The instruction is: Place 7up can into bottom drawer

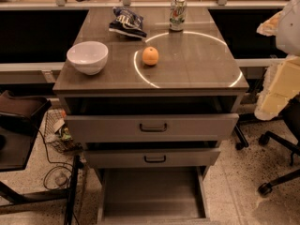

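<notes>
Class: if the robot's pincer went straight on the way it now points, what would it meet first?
The pincer, a pale shape at the right edge, seems to tilt down and left. Straight on, it would likely first meet the right end of the top drawer; depth is unclear.

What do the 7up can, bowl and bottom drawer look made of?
7up can: metal, likely; glossy printed wall, silver top. Bowl: smooth glossy white, ceramic or plastic. Bottom drawer: matte grey, probably painted metal or laminate. Gripper: not in view.
</notes>
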